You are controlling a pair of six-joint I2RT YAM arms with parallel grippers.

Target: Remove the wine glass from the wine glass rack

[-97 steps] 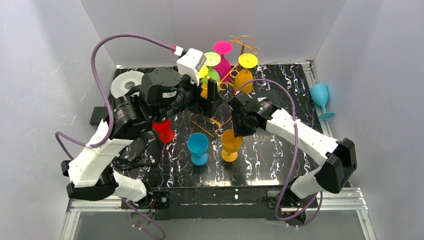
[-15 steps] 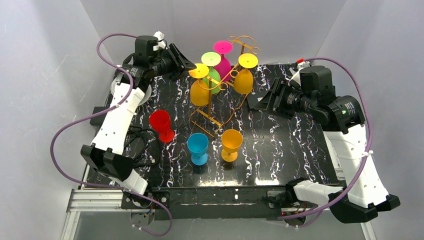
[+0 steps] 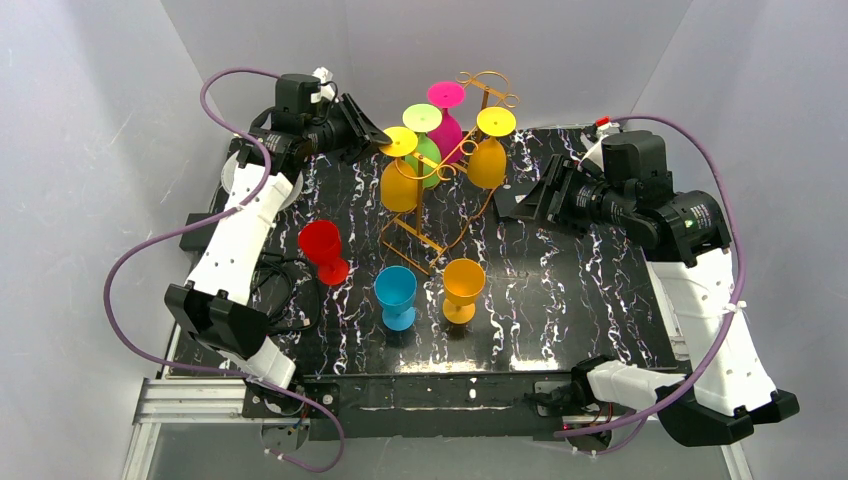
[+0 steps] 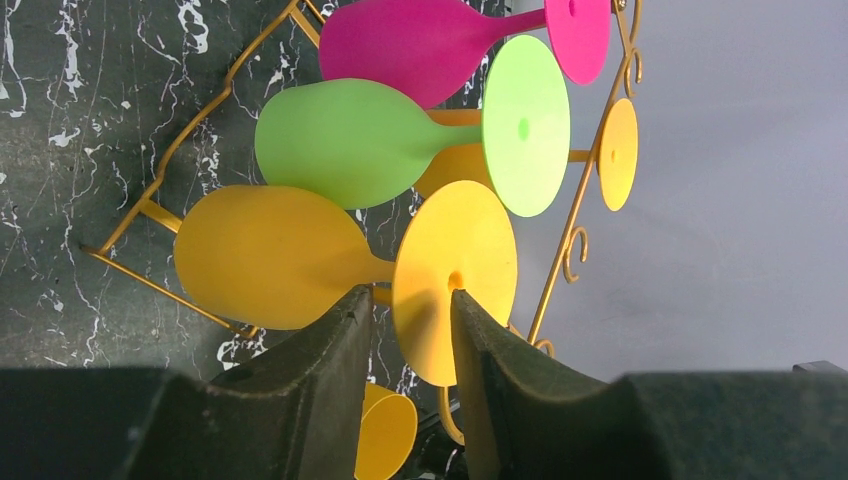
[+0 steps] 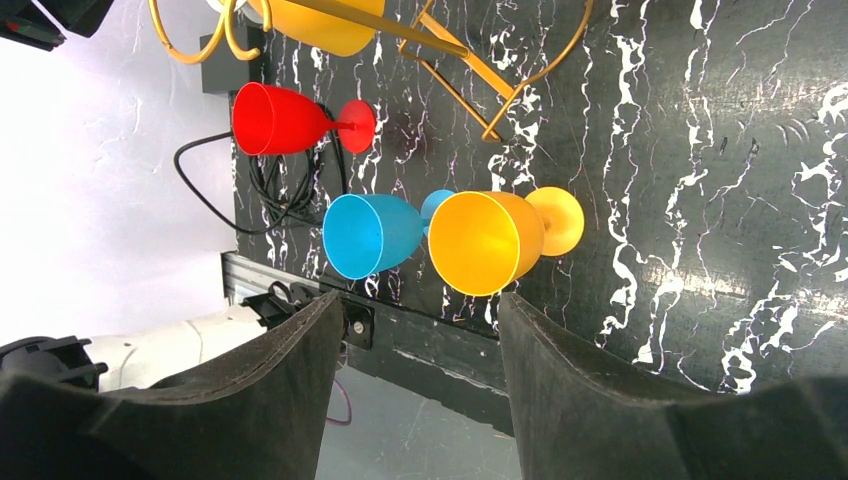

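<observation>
Spread jaws on both arms in top view: left gripper at far-left side of wine glass rack, tips just beside foot of hanging yellow wine glass; right gripper apart from rack on its right, holding nothing. Also hung bowl-down on rack: green glass, pink glass, second yellow glass. Standing on worktop near the front: red glass, blue glass, orange glass.

Left wrist: left gripper spread, yellow wine glass foot disc showing between the tips (contact not readable), green and pink beyond.

Right wrist: right gripper wide apart, nothing between; red, blue and orange glasses beyond the tips, rack base near top edge.
</observation>
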